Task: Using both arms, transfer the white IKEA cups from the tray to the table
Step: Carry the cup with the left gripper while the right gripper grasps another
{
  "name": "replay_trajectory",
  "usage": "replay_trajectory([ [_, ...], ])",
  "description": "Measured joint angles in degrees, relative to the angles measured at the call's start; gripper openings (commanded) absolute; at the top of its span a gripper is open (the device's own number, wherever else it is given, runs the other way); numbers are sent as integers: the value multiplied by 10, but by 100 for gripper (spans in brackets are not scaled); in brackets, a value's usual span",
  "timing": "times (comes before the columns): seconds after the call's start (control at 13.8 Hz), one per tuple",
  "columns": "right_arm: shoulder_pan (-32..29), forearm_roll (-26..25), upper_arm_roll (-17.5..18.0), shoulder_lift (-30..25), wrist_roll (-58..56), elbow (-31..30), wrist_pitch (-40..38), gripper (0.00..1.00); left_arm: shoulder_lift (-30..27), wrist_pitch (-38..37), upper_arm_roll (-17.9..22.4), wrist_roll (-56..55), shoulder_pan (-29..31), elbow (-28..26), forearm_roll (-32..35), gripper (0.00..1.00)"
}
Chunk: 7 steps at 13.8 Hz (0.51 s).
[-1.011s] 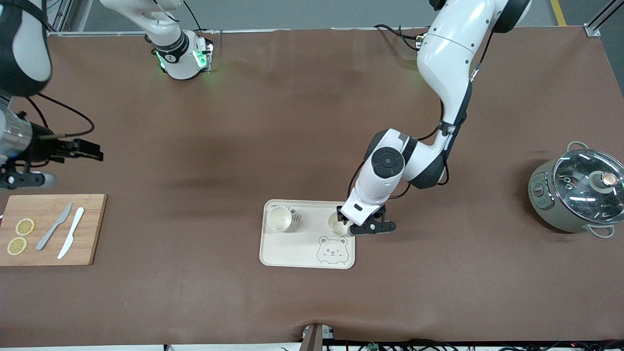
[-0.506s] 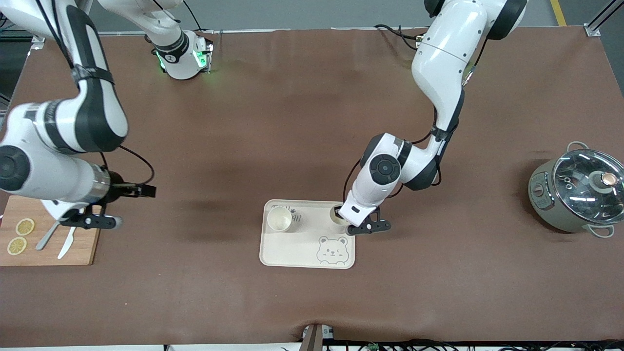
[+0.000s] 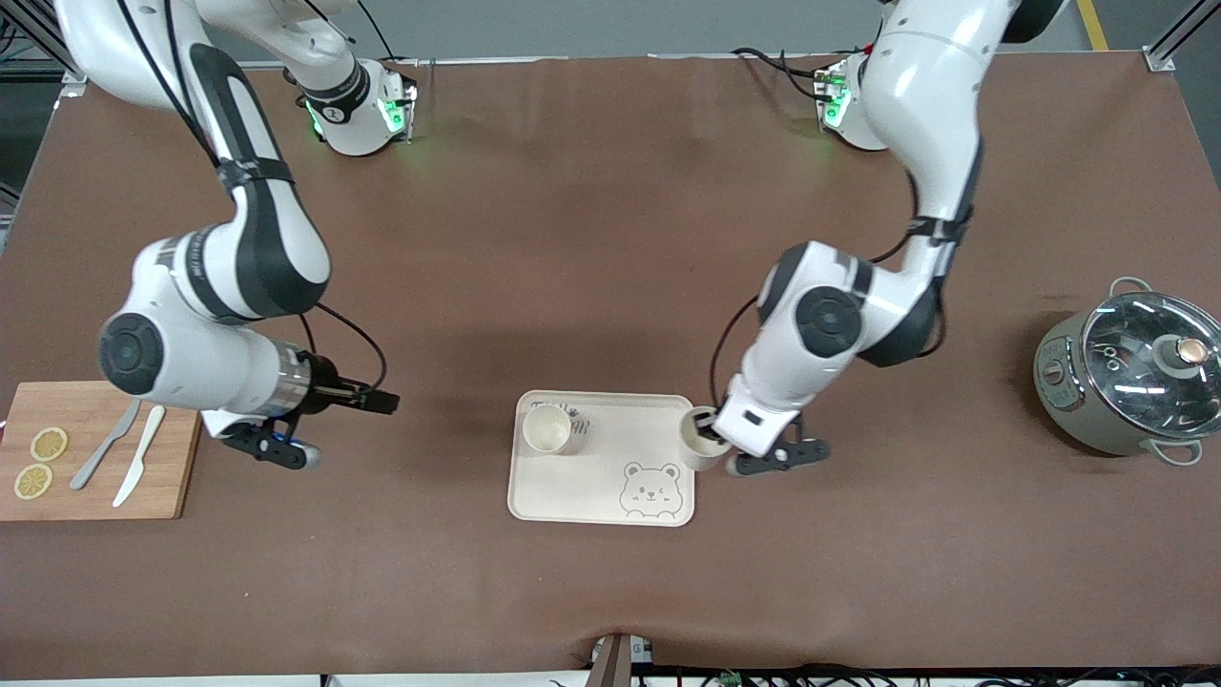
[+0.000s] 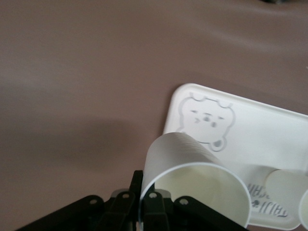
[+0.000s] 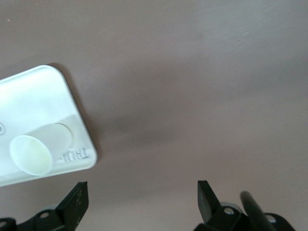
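Observation:
A cream bear tray (image 3: pixel 591 477) lies at the table's middle, near the front camera. One white IKEA cup (image 3: pixel 547 430) stands upright on it at the corner toward the right arm's end; it also shows in the right wrist view (image 5: pixel 31 154). My left gripper (image 3: pixel 713 437) is shut on the wall of the second white cup (image 3: pixel 699 448), one finger inside the rim, holding it tilted over the tray's edge toward the left arm's end. In the left wrist view this cup (image 4: pixel 192 187) fills the foreground at the left gripper (image 4: pixel 144 198). My right gripper (image 3: pixel 377 401) is open and empty over bare table (image 5: pixel 142 199).
A wooden cutting board (image 3: pixel 176 458) with two lemon slices (image 3: pixel 40 463) and two knives (image 3: pixel 129 453) lies at the right arm's end. A grey-green pot with a glass lid (image 3: pixel 1130 377) stands at the left arm's end. Brown table surface surrounds the tray.
The right arm has swung in from the table's end toward the tray, gripper open. The left gripper has carried its cup from inside the tray out to the tray's edge.

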Motion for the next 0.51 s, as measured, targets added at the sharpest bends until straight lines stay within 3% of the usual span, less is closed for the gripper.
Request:
replay_trajectory([
  [0.22, 46, 2, 0, 36, 91, 0, 66, 100, -34, -106, 2, 154, 93, -14, 0, 0],
  [0.51, 91, 2, 1, 78, 172, 9, 138, 100, -29, -102, 4, 341, 229, -81, 1, 0],
])
